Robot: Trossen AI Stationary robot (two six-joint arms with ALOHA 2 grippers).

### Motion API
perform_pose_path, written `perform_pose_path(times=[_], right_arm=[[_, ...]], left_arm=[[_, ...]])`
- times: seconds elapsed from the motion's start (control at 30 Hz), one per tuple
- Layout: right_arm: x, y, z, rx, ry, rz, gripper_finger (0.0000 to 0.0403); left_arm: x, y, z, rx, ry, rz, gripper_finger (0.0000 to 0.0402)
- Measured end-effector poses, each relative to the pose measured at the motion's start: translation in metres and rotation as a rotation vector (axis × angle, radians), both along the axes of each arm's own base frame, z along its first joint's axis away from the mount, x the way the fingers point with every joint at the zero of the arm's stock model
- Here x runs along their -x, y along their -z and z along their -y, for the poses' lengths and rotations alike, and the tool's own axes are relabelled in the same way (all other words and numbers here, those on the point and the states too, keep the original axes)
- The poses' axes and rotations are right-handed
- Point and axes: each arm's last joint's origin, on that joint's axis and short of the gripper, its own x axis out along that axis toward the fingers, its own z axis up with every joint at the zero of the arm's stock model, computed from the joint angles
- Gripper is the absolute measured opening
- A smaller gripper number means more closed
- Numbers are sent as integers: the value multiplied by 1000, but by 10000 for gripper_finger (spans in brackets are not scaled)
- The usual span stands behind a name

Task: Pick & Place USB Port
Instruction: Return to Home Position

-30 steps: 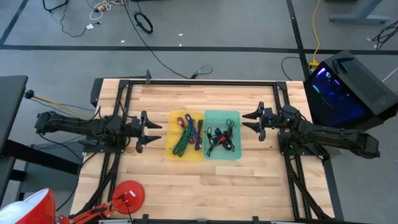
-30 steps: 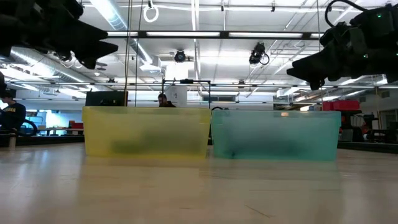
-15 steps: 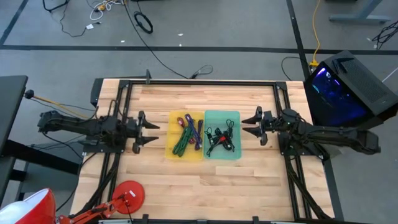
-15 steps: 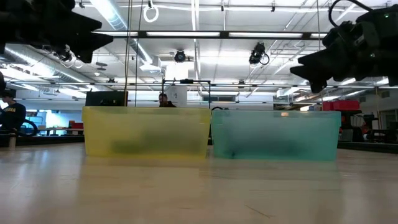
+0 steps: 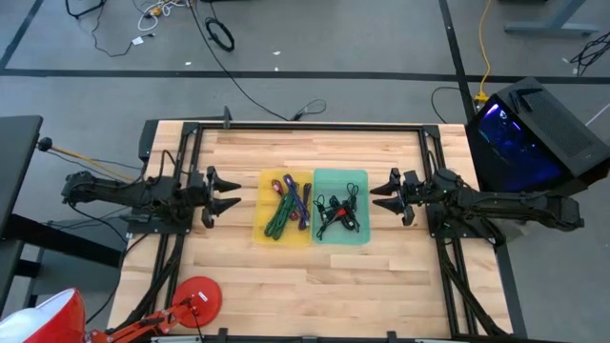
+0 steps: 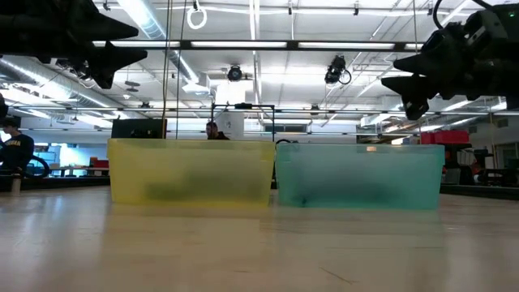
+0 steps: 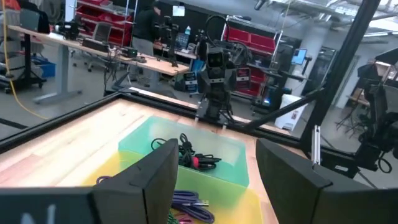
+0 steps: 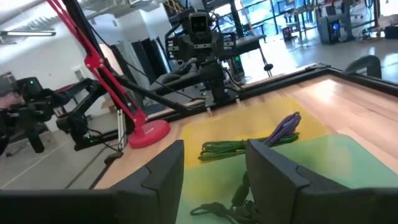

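The green bin point(image 5: 340, 174) was seen near the middle of the wooden desk point(image 5: 286, 281). The black charger cables point(image 5: 335, 215) — a tangle with a red part in it — were found lying inside it. A yellow bin point(image 5: 283, 174) was set wall against wall with the green bin, on the side toward the left arm, and green and purple cables point(image 5: 284, 208) were held in it.

The right pincer point(image 5: 376, 196) was held just beside the green bin, on the side away from the yellow bin. It was pointed at the green bin, with its fingers spread apart and nothing between them. The left pincer point(image 5: 235, 194) was placed opposite, beyond the yellow bin from the green bin, and was likewise aimed toward it — its fingers were parted and nothing was gripped.

In the low view both pincers were shown higher than the green bin's rim, clear of the desk. A red round-footed stand point(image 5: 197, 297) was seen at the desk's edge, well apart from the green bin on the left arm's side.
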Motion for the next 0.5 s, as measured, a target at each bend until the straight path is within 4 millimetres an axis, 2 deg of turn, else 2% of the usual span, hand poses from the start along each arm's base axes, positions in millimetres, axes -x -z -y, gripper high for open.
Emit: perform_pose_path(times=[0.5], right_arm=[[5,-8,-1,18,8,67,174]], left_arm=[[0,0,0,0,3,0,220]])
